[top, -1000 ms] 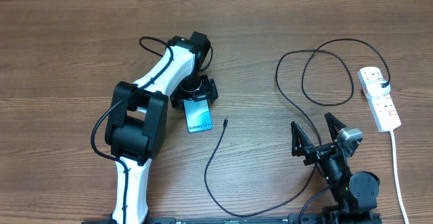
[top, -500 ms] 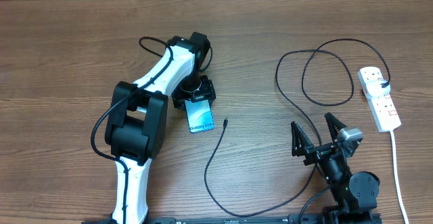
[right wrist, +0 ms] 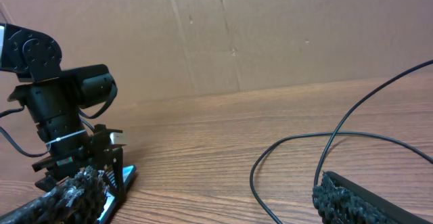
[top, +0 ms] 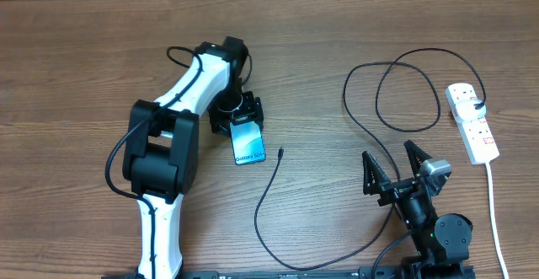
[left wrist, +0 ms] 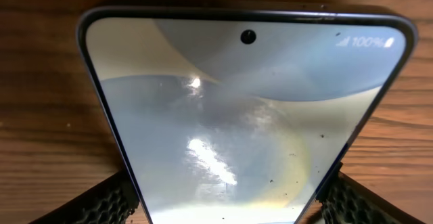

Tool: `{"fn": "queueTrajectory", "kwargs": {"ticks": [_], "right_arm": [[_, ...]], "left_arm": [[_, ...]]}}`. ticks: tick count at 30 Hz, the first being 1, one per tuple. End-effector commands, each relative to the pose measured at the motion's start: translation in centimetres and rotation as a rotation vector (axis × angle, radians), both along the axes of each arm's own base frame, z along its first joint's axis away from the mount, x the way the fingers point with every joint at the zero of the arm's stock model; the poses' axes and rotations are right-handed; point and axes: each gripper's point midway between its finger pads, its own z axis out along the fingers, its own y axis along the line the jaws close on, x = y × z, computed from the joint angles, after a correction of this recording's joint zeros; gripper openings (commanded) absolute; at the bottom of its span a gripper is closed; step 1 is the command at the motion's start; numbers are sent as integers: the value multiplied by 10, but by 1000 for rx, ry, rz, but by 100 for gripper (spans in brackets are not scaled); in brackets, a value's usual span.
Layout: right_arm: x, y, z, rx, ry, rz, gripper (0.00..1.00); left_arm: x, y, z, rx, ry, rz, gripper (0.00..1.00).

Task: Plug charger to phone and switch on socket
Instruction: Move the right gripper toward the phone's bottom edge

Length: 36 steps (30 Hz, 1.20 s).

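Brown wood-grain surface, cardboard wall at the back. Nearest the robot's base, the right gripper is raised on the right side, jaws spread wide, holding nothing. In its wrist view both fingers show at the bottom edge w/ bare wood btwn them. The charger, a thin black cable, lies loose. Its small plug tip rests on the wood just right of the phone, not touching it. The cable drops toward the near edge, runs right along it, comes up past the right gripper, then makes a big loop in the far-right area & ends at a black plug seated in the socket. The phone is left of centre, screen up & lit, "Galaxy" text readable, its far end btwn the fingers of the left gripper. Left wrist view: pads meet both long edges of the phone, so that gripper is closed on it; "100%" shows at a screen corner. The socket, a white power strip w/ red switch marks, lies far right, well apart from the phone. Its thick white lead runs back to the near edge.
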Motion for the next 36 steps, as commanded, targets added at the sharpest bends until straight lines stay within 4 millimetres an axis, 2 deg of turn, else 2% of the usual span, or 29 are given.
{"fn": "queueTrajectory", "kwargs": {"ticks": [1, 8, 12, 18, 23, 27, 30, 33, 36], "right_arm": [[0, -1, -1, 4, -3, -5, 100], [0, 1, -1, 10, -2, 7, 100], [-7, 18, 2, 121, 24, 108, 100], [-17, 43, -5, 143, 104, 269, 100], [-16, 45, 17, 188, 168, 278, 100], [-13, 49, 36, 198, 334, 286, 100], [-6, 51, 38, 175, 544, 276, 100], [6, 53, 40, 176, 736, 271, 100], [23, 69, 44, 229, 855, 350, 100]], "left_arm": [[-8, -14, -36, -113, 51, -57, 80], [-8, -37, -27, -271, 35, -114, 80], [-10, -48, -20, -361, 32, -150, 81], [-14, -61, -11, -457, 31, -188, 81], [-17, -66, -8, -481, 40, -186, 81], [-17, -70, -5, -509, 45, -181, 81], [-18, -72, -3, -522, 47, -179, 81], [-18, -75, -1, -541, 50, -175, 81], [-18, -75, -1, -540, 48, -176, 81]]}}
